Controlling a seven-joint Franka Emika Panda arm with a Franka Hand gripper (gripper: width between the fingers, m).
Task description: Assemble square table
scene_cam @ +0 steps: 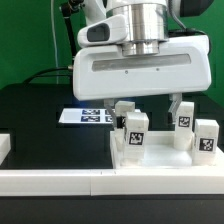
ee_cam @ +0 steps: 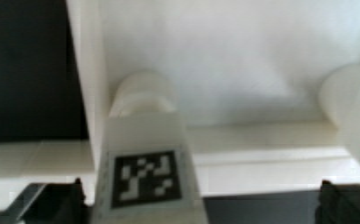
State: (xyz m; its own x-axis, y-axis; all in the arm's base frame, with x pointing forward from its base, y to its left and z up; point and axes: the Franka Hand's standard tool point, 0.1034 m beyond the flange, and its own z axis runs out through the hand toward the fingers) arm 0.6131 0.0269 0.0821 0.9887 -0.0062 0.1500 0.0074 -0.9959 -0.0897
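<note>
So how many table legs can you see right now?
4: one leg a little right of centre, another just behind it, two on the exterior view's right. None seems hidden.
</note>
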